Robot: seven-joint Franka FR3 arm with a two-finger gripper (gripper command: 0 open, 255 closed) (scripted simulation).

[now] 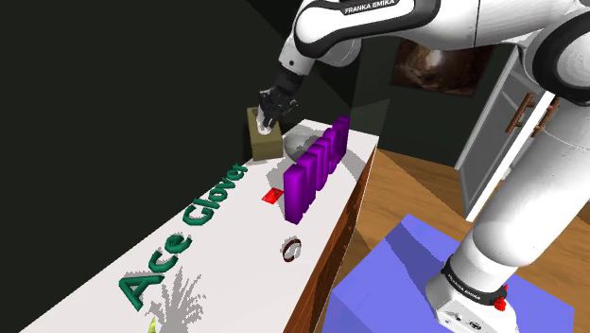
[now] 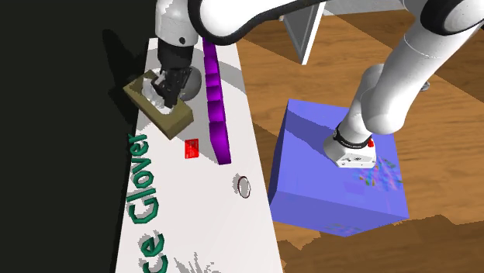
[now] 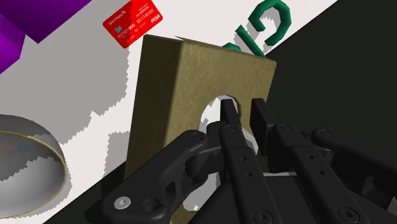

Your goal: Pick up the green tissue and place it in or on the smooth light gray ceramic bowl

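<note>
Pincer at olive tissue box opening; grey bowl beside box.

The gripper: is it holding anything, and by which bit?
It cannot be told. The gripper sits at the white-filled opening on top of the olive tissue box, but no clear grip shows.

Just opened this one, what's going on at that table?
The white Franka arm reaches over the table, and its pincer is at the opening in the top of the olive tissue box, where white tissue shows. The box is right beside the grey bowl, and whether the pincer has hold of it cannot be told. Nothing has been carried to the bowl yet.
</note>
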